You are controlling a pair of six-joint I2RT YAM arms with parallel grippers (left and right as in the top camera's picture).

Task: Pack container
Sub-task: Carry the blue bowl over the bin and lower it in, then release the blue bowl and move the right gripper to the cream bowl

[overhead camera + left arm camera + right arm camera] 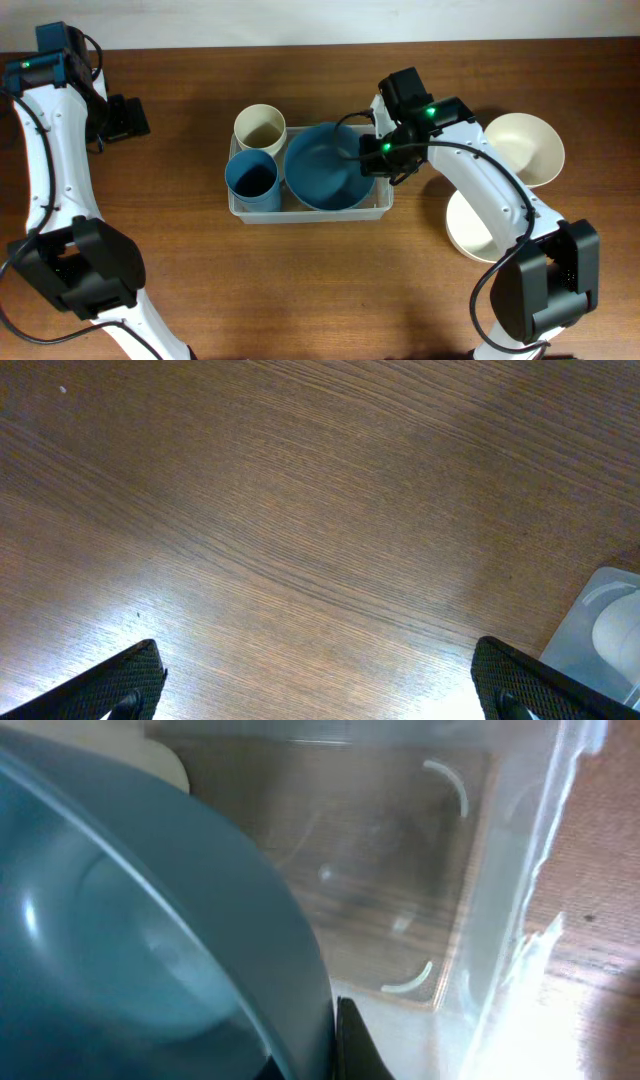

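Container sits mid-bench with a cream cup, blue cup and blue bowl in it; two cream bowls lie outside on its right, likely left to pack. Right claw is at the blue bowl's rim, grip can't be told. Left claw hangs wide open over the bench, well away.

Left arm reaching back, left pincer spread wide, right arm bent inward, right pincer pointing down, gap unseen

Overhead faces down; wrist views, nearer, each catch the container
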